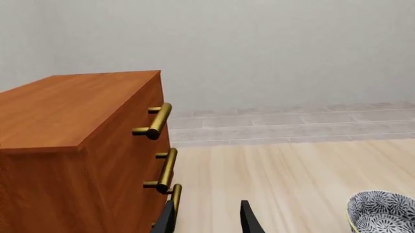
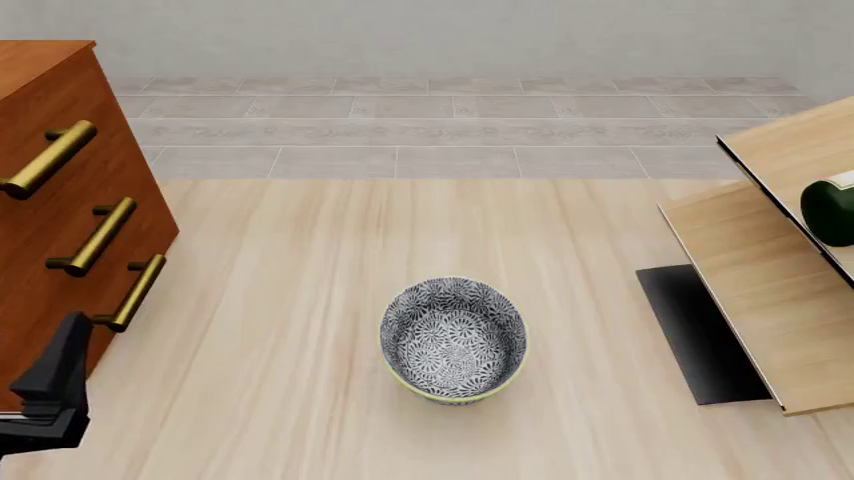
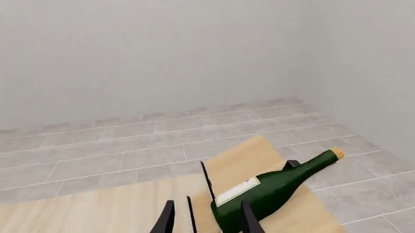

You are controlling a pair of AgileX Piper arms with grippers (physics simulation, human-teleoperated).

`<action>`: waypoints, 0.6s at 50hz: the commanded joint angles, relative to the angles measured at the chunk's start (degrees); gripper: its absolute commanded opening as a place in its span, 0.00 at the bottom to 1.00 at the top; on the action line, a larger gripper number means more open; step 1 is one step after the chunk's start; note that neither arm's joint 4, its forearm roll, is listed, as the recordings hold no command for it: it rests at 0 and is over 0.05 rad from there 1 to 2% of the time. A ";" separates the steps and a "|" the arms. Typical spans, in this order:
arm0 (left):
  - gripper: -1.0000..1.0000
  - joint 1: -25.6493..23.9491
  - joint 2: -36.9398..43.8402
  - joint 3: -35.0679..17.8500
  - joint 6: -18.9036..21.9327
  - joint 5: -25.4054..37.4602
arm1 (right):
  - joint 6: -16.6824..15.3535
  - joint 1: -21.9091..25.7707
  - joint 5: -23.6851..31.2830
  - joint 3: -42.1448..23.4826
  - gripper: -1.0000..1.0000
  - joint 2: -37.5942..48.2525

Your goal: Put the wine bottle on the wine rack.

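The wine bottle [image 3: 275, 187] is dark green with a white label and a tan cork. It lies slanted on a pale-wood panel of the wine rack [image 3: 241, 158]. In the front view only its round base [image 2: 830, 210] shows, at the right edge, on the wine rack [image 2: 754, 275]. My right gripper [image 3: 207, 222] is open, its fingers wide apart, short of the bottle's base and not holding it; the front view does not show it. My left gripper [image 1: 209, 223] is open and empty. It stands low at the front left [image 2: 54, 378], beside the cabinet.
A reddish-brown cabinet [image 2: 54, 200] with brass handles [image 1: 159, 121] stands at the left. A patterned grey-blue bowl [image 2: 454, 340] sits mid-table, also seen in the left wrist view [image 1: 382, 213]. The rack's black base [image 2: 694, 330] lies on the table at right.
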 commanded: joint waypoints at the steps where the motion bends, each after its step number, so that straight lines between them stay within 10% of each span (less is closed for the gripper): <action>1: 1.00 -0.05 -0.68 -0.28 0.22 0.92 | -0.47 1.42 1.92 1.62 1.00 -3.54; 30: 1.00 0.91 -3.52 -2.91 0.45 5.04 | -0.52 3.68 6.92 6.09 1.00 -13.17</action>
